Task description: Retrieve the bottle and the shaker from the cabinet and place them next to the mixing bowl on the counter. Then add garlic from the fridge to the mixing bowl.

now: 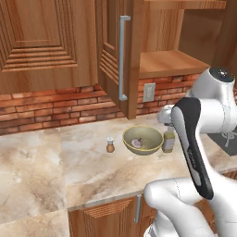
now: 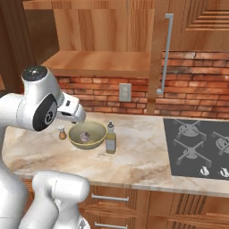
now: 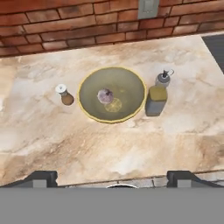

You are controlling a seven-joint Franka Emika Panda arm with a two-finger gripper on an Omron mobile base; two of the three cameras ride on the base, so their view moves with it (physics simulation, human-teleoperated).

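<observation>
The beige marble-patterned tabletop (image 3: 52,135) runs back to a red brick wall (image 3: 65,26) with a pale outlet plate (image 2: 125,92), and its front edge shows near the bottom of the hand view. Broad bare stone lies in front of the objects and to their left; to the right, the black hob (image 2: 199,147) bounds the surface. The round olive-tan mixing bowl (image 3: 89,105), smooth with a lighter rim, sits toward the back of the tabletop, and the lumpy pale pinkish garlic (image 3: 105,95) rests inside it. The bottle (image 3: 156,98), olive-yellow with a narrow neck and grey cap, stands upright just beside the bowl's right rim. The tiny shaker (image 3: 64,95), brown below and pale on top, stands upright near the bowl's left side, clearly apart from it. Overhead, the wooden cabinet (image 1: 157,62) hangs open, its panelled door (image 1: 111,51) with a silver bar handle (image 1: 122,58) swung outward above the tabletop. The gripper (image 3: 112,177) hangs above the tabletop's front edge with its jaws spread wide, holding nothing.
</observation>
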